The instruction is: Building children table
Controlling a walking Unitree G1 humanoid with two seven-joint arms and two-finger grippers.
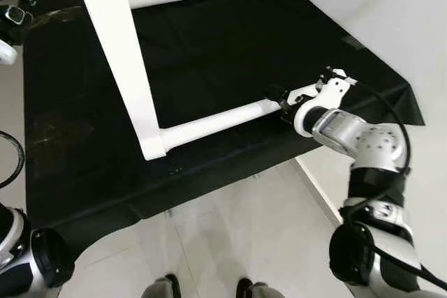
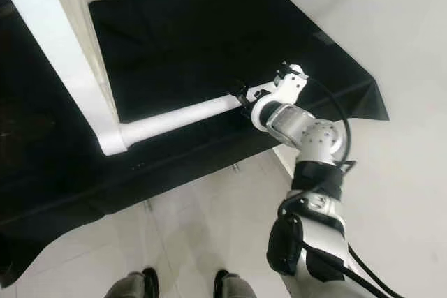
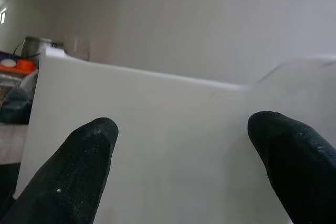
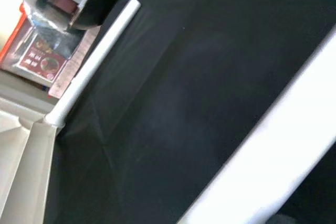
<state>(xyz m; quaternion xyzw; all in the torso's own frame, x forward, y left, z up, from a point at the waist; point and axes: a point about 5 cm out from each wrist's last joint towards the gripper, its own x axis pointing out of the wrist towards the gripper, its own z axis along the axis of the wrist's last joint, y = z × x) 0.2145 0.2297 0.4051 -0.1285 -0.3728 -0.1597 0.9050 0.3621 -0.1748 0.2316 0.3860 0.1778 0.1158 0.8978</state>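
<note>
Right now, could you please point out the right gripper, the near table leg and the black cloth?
right gripper (image 1: pixel 279 99), left eye view, at the fingertips.
near table leg (image 1: pixel 216 122), left eye view, mid-shaft.
black cloth (image 1: pixel 230 47), left eye view, bare middle.

- Pale, glossy tiled floor underfoot, with thin grout lines crossing it.
- Large black cloth spread flat over a table, creased in places, its near edge slightly ragged and one corner reaching out to the right.
- Plain white wall rising behind, evenly lit by soft daylight, no hard shadows.
- Two dark shoes of a person standing at the near edge of the tiles.
- Clutter at the far side: a red printed box and a metal pot, both blurred.
</note>
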